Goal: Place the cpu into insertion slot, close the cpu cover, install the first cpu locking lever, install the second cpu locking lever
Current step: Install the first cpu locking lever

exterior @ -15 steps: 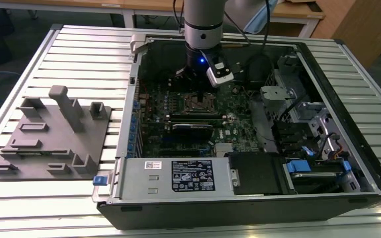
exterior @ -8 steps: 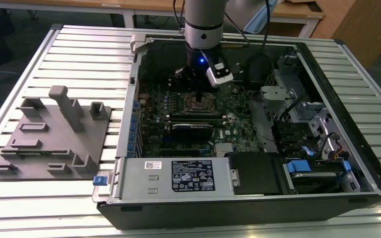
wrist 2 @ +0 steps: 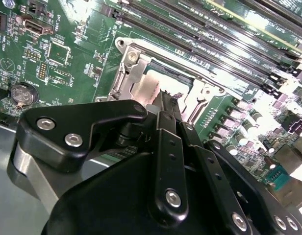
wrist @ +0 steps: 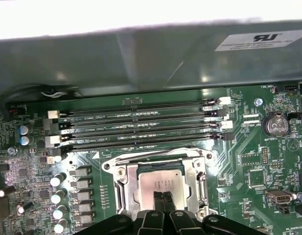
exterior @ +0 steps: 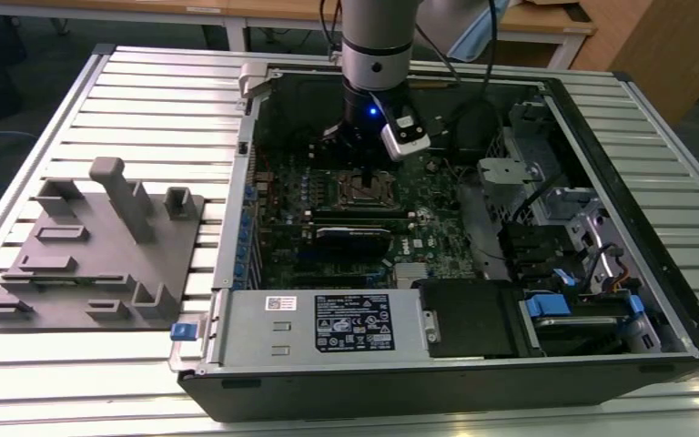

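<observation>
In the first wrist view the cpu (wrist: 163, 182), a flat silver-grey square, lies in the insertion slot (wrist: 122, 197) of the green motherboard. The silver cpu cover (wrist: 192, 161) frames it; I cannot tell whether the cover lies fully flat. My gripper (wrist: 163, 199) hangs just over the chip's edge with its two thin black fingers pressed together and nothing between them. The second wrist view shows the same fingers (wrist 2: 166, 105) in front of the bright chip (wrist 2: 147, 87) and socket frame (wrist 2: 134, 55). In the exterior view the gripper (exterior: 359, 162) is inside the open computer case, above the slot (exterior: 368, 189).
Long black memory slots (wrist: 141, 127) run beside the socket, with the case wall (wrist: 141, 54) beyond them. A coin battery (wrist: 274, 125) and capacitors (wrist: 58, 196) flank the socket. A white-labelled power supply box (exterior: 325, 323) and drive bays (exterior: 568, 305) fill the case front. A grey fixture (exterior: 95, 255) stands on the exterior view's left.
</observation>
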You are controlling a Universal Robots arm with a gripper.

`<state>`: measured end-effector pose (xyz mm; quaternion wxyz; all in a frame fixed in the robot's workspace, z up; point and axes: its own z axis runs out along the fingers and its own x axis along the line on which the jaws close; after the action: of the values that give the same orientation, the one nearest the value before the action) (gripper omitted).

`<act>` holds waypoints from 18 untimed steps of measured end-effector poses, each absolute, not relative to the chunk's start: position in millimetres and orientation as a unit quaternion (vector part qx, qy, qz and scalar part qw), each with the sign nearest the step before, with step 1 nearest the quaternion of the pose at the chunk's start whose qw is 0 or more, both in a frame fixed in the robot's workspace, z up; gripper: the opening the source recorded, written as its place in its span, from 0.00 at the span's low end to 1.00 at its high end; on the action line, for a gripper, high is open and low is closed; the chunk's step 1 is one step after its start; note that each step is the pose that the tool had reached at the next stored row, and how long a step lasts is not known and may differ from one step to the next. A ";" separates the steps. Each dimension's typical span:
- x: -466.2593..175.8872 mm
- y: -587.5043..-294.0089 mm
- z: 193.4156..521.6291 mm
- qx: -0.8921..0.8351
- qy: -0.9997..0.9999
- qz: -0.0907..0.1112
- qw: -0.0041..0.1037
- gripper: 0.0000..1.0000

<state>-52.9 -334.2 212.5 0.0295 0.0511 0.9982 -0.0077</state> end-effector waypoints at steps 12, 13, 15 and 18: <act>-51.1 -334.1 214.0 0.051 0.998 -0.008 0.030 0.10; -51.1 -334.0 214.0 0.051 0.998 -0.008 0.030 0.10; -51.1 -334.1 214.6 0.051 0.998 -0.008 0.030 0.10; -51.1 -334.1 214.8 0.051 0.998 -0.008 0.029 0.10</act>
<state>-51.1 -334.1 214.8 0.0295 0.0511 0.9982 -0.0078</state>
